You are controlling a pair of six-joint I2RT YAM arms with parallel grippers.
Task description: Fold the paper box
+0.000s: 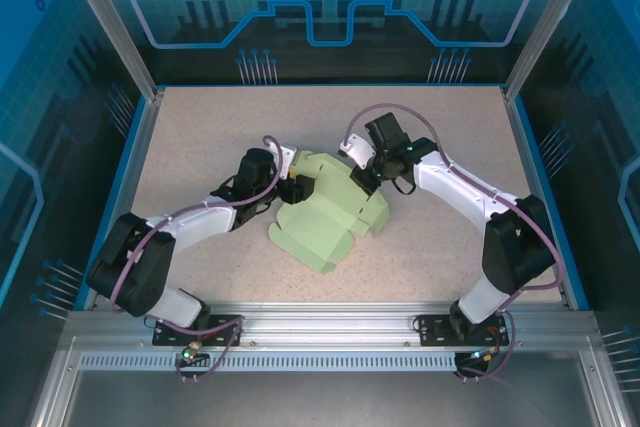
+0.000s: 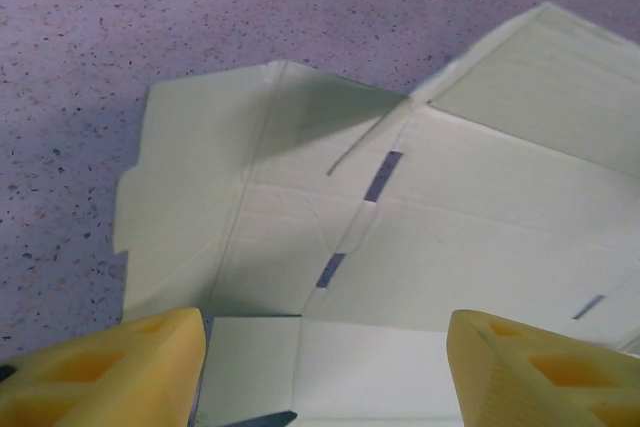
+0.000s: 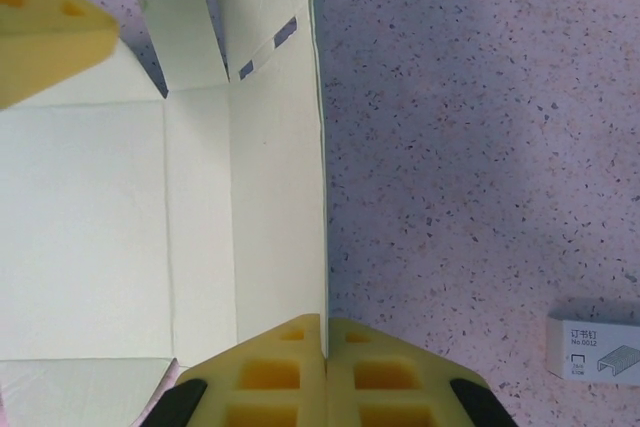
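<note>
Pinched shut at the bottom edge of the right wrist view, the right gripper [image 3: 325,337] clamps the thin rim of a side panel of the paper box [image 3: 110,227]. The box is a pale green die-cut sheet lying mostly flat at mid-frame in the overhead view, between both arms. At its left flaps the left gripper [image 2: 325,372] hovers with jaws spread wide, gripping nothing. To crease this wall cleanly, the right claw should probably raise the rim along its score line while the left presses the base panel flat beside the fold. A small white staple box [image 3: 595,350] sits lower right, well apart.
</note>
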